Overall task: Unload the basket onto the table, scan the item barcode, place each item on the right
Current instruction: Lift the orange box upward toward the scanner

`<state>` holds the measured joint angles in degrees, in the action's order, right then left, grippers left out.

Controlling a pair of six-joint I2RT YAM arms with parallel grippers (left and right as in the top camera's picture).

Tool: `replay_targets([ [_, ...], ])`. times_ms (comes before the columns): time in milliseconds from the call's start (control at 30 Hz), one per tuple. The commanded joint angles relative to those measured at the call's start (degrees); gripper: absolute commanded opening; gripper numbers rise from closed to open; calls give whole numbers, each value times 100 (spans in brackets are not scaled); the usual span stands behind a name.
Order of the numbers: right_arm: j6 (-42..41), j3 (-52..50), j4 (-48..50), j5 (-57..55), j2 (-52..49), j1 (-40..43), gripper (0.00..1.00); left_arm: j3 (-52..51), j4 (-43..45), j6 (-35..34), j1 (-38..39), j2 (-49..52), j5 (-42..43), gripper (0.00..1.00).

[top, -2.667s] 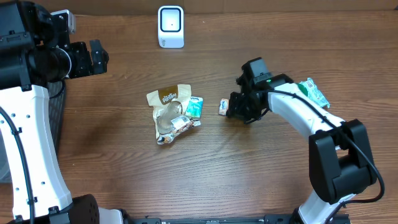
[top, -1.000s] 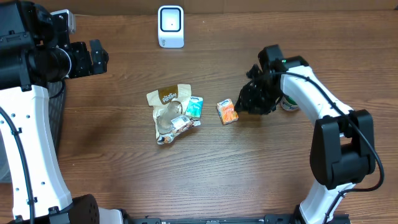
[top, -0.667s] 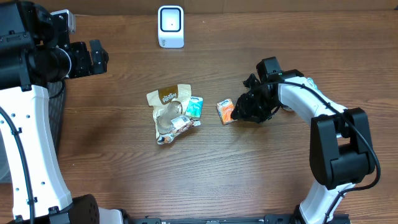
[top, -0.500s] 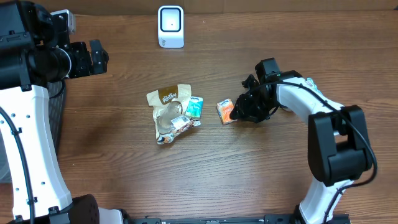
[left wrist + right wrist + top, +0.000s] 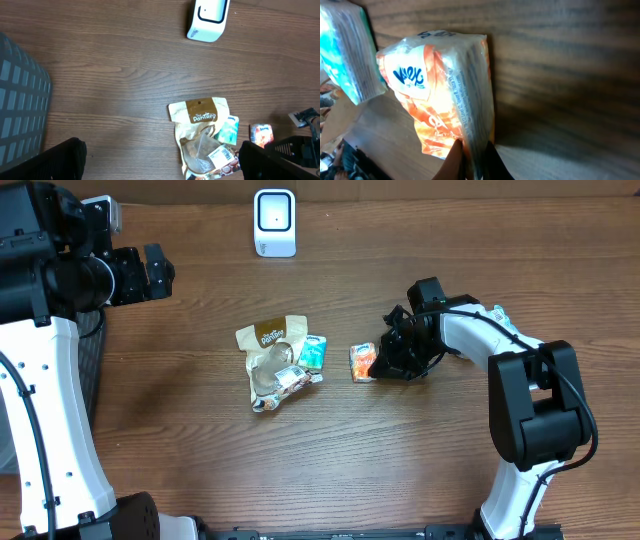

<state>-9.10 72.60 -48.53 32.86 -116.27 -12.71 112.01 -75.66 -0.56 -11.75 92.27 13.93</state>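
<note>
Right of surface centre, the right pincer (image 5: 378, 363) clamps the orange packet (image 5: 362, 361), which extends leftward from it.

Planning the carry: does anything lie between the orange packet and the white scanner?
Nothing visible does. Bare table runs from the orange packet, pinched by the right end effector, to the white scanner; the snack pile lies off that line.
</note>
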Motion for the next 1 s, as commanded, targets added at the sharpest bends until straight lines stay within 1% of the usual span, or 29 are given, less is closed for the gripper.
replay_targets([
  [0, 289, 229, -70, 761, 393, 94, 4, 44, 0, -74, -22, -2, 50, 100],
  [67, 496, 256, -22, 1561, 796, 181, 4, 44, 0, -74, -22, -2, 50, 100],
  [167, 492, 256, 155, 2564, 1325, 348, 4, 44, 0, -74, -22, -2, 50, 99],
  [200, 487, 256, 339, 3261, 1585, 463, 4, 44, 0, -74, -22, -2, 50, 100],
  [267, 398, 256, 625, 4052, 1766, 575, 4, 44, 0, -74, -22, -2, 50, 100],
  [333, 105, 256, 935, 4688, 1829, 654, 4, 44, 0, -72, -22, -2, 50, 100],
  [400, -691, 256, 1493, 5442, 1832, 745, 4, 44, 0, -74, -22, -2, 50, 100],
  [433, -984, 256, 1611, 5493, 1832, 763, 4, 44, -2, -74, -22, -2, 50, 100],
  [467, -1746, 256, 1821, 5490, 1834, 793, 4, 44, -7, -74, -24, -2, 55, 100],
  [500, -2273, 256, 1926, 5490, 1834, 798, 4, 44, -17, -74, -24, 0, 48, 99],
  [567, -2791, 256, 2087, 5519, 1834, 796, 4, 44, -17, -74, -22, 2, 48, 100],
  [733, -3167, 256, 2127, 5665, 1834, 796, 4, 44, -17, -74, -24, 2, 48, 99],
  [967, -3139, 254, 2129, 5635, 1834, 796, 4, 44, -22, -74, -24, 2, 48, 100],
])
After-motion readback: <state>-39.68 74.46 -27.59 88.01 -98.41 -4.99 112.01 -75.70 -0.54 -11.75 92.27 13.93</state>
